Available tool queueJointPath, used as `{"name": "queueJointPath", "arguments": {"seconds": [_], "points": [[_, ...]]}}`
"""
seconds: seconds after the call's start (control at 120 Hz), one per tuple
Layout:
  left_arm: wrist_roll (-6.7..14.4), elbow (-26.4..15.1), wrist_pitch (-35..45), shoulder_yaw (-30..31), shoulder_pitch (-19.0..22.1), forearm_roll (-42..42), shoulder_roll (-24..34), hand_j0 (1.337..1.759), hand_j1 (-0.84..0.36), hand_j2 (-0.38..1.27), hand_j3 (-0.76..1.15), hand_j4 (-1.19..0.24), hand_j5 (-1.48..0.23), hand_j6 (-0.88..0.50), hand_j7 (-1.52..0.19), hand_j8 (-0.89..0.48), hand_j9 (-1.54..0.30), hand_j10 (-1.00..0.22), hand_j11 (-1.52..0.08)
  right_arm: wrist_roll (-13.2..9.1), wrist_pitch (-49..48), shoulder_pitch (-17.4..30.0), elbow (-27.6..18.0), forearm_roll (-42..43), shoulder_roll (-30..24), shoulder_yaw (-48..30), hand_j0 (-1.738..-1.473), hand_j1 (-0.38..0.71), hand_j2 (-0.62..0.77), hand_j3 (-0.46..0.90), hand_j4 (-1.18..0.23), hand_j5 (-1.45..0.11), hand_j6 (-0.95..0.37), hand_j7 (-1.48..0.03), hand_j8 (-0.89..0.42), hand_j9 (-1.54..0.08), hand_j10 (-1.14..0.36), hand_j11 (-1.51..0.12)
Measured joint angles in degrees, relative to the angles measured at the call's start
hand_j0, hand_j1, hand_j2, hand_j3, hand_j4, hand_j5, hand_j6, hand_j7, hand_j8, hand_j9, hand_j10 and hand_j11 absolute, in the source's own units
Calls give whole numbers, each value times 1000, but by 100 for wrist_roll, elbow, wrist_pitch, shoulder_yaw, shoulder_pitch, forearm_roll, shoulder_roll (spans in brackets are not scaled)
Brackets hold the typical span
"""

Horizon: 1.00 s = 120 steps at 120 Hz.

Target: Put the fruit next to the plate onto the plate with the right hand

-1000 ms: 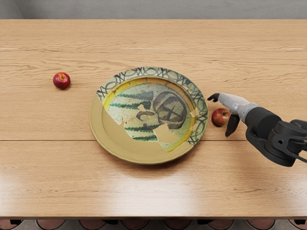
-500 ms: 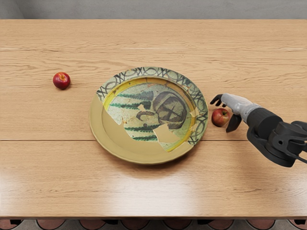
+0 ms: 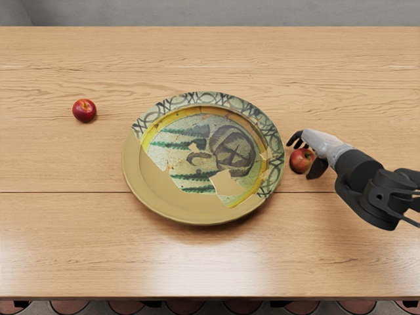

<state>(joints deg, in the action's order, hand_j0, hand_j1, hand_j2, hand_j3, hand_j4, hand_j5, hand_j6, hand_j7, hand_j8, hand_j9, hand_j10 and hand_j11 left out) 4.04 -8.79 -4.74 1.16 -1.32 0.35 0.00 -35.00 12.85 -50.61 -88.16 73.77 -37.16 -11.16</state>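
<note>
Pale wooden table (image 3: 210,52), grain running left to right, filling nearly the whole view, with a narrow grey strip of wall (image 3: 210,12) along the top edge. At the middle, a large round plate (image 3: 151,197): plain ochre glaze on the near-left part, painted fragments in green, yellow and dark brown over the far-right part, an interlaced band round the rim. Just beside the plate's right rim, down on the tabletop and not on the plate, a small red apple (image 3: 300,160), so close that a gap can hardly be made out. Off to the left, well apart from the plate, a second apple (image 3: 84,109), likewise on bare wood. From the right edge, a dark, bulky forearm (image 3: 367,187) ending in the grey-backed right hand (image 3: 318,144), set against the red apple from its right side. Hand partly open and cupped: dark fingers (image 3: 295,139) arched over the far side of the fruit, dark thumb (image 3: 317,168) down at its near right side, apple bracketed between them. No firm squeeze to be made out; contact between fingertips and skin too small to judge. Red apple resting on the table, not lifted.
</note>
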Motion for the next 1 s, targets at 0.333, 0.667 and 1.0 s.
{"name": "queueJointPath", "arguments": {"seconds": [0.333,0.667,1.0], "points": [[0,0,0,1,0,0,0,1658,339,2,0,-9,-11,-9,-11,-9,-11,-9,-11,-1,3,2,9,-19,26,-1,-1657,214,-56,0,-490,-626,-458,-629,-441,-629,-488,-629],[0,0,1,0,0,0,0,1658,339,2,0,-9,-11,-9,-11,-9,-11,-9,-11,-2,-9,9,32,-82,19,-84,-1654,258,202,0,-641,-844,-435,-836,-404,-848,-635,-848],[-1,0,1,0,0,1,0,1658,339,2,0,-9,-11,-9,-11,-9,-11,-9,-11,4,-12,41,185,-80,48,-131,-1648,192,179,-1,-733,-948,-475,-946,-454,-970,-703,-972]]}}
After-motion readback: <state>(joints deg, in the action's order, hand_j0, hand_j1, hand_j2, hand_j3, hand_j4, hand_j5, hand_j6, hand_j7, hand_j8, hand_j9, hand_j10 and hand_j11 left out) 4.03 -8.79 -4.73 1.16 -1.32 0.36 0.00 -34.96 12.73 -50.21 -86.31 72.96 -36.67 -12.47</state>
